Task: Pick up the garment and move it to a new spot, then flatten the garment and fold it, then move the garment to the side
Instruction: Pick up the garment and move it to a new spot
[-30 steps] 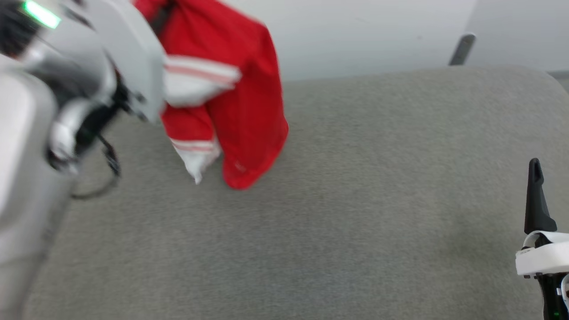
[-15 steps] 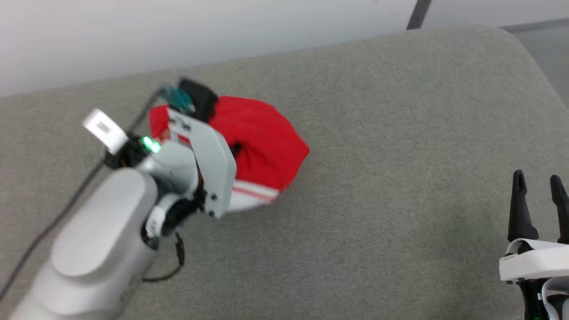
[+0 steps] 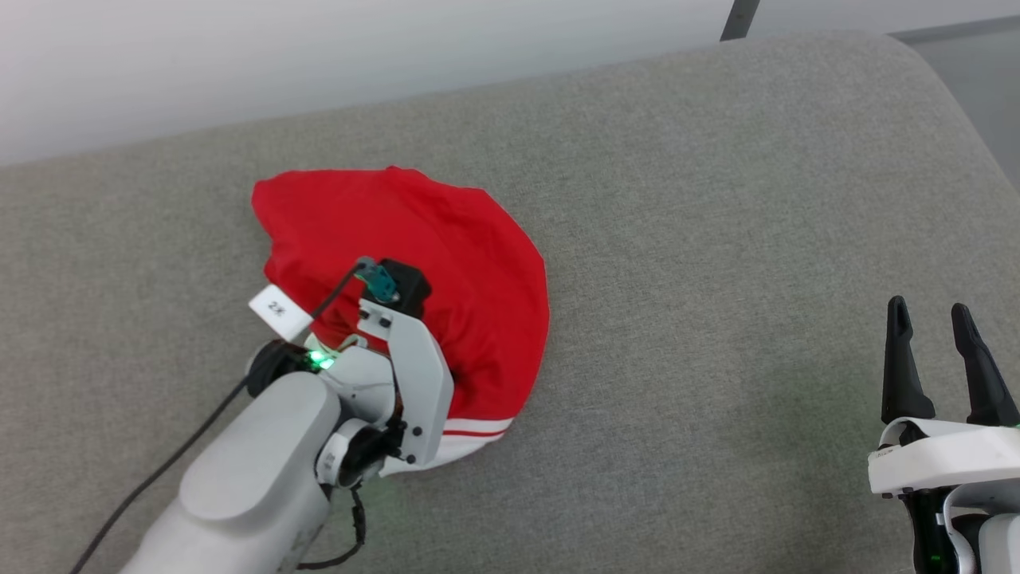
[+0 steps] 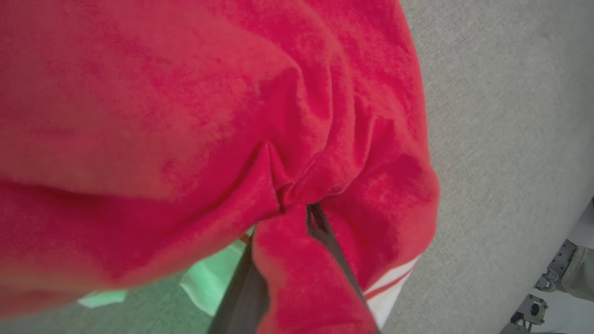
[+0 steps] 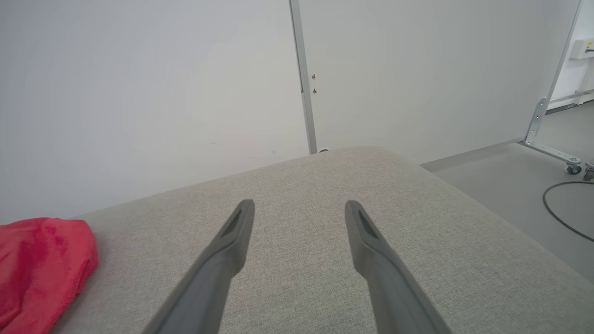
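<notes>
Two grippers are in play, and part of the action is hidden. In the head view the left arm's pale wrist covers the left gripper's tips. The left wrist view shows the left gripper [image 4: 292, 204] with its jaws closed on a pinched fold of the garment [image 3: 446, 239], and red cloth drapes over most of one dark finger [image 4: 325, 236]. The garment lies on the grey cushion [image 3: 717, 239] at about 10 o'clock from the middle of the head view. Its white, red-striped trim [image 3: 478, 434] peeks out at its 6 o'clock edge, and the rest of that edge is tucked under the wrist. The right gripper [image 3: 932, 319] sits at 4 o'clock, well apart from the garment, with its jaws spread and nothing between them. The picture's bottom edge cuts off its base. One second ago the garment hung in the air from the left gripper. Half a second ago it was a tighter bundle on the cushion, and now it spreads wider and flatter. The camera has also shifted between these pictures. A white tag [image 3: 280, 312] on the left arm's black cable [image 3: 159, 470] carries a short dark marking too small to read. A green light [image 3: 319, 360] glows on the wrist.
</notes>
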